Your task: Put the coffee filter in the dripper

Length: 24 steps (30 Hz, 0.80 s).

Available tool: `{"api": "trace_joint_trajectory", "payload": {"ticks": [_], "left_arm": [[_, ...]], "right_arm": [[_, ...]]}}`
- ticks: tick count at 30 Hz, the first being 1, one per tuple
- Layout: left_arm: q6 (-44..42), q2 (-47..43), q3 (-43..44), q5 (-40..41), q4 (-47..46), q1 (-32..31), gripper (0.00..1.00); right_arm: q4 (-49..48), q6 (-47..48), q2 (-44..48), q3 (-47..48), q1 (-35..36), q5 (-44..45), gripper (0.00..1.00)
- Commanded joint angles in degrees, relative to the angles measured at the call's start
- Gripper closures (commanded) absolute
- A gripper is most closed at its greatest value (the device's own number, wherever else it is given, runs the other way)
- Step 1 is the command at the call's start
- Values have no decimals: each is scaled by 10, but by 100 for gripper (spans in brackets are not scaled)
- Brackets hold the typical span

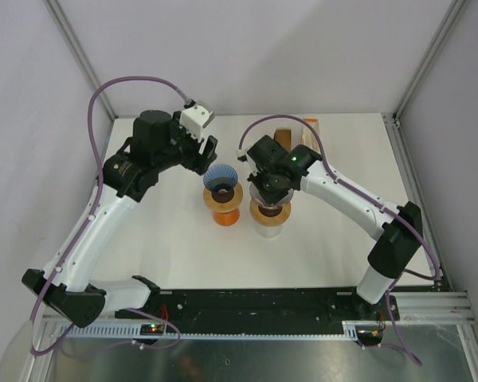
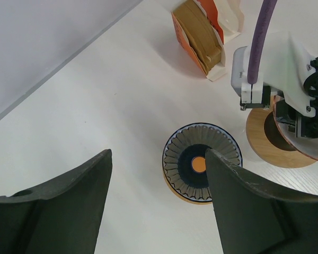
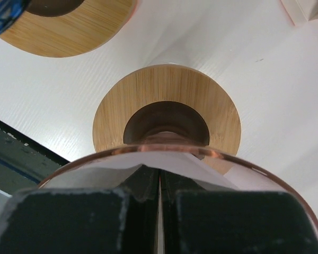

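Observation:
A clear dripper with a copper-pink rim sits on a round wooden collar over a white base. A white paper coffee filter lies inside it. My right gripper reaches down into the dripper, its jaws shut on a fold of the filter; it also shows in the top view. My left gripper is open and empty, hovering high over a blue fluted dripper on an orange base.
An orange and white holder with a stack of brown filters stands at the back of the table, behind the right arm. The blue dripper stands just left of the clear one. White walls enclose the table.

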State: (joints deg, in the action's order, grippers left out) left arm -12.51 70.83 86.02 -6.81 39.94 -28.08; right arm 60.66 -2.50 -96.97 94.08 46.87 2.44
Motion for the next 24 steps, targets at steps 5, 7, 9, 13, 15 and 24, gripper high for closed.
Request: {"api": "trace_joint_trajectory", "payload": {"ticks": [5,7,9,13,15,24], "left_arm": [[1,-10,6,-12,-18,6,24],[1,-10,7,-12,-19,6,24],[1,-9,7,-12,-18,6,24],[0,-9,8,-13,-18,6,24],[0,-8,8,-13,-19,6,24],[-1,-9,6,-14,-18,6,24]], "right_arm": [[3,14,13,52,4,32,100],[-4,16,21,53,4,35,100],[-8,16,27,52,4,36,100],[-9,16,36,52,4,45,100],[-8,17,39,52,4,47,99],[-9,20,50,58,5,40,85]]}}
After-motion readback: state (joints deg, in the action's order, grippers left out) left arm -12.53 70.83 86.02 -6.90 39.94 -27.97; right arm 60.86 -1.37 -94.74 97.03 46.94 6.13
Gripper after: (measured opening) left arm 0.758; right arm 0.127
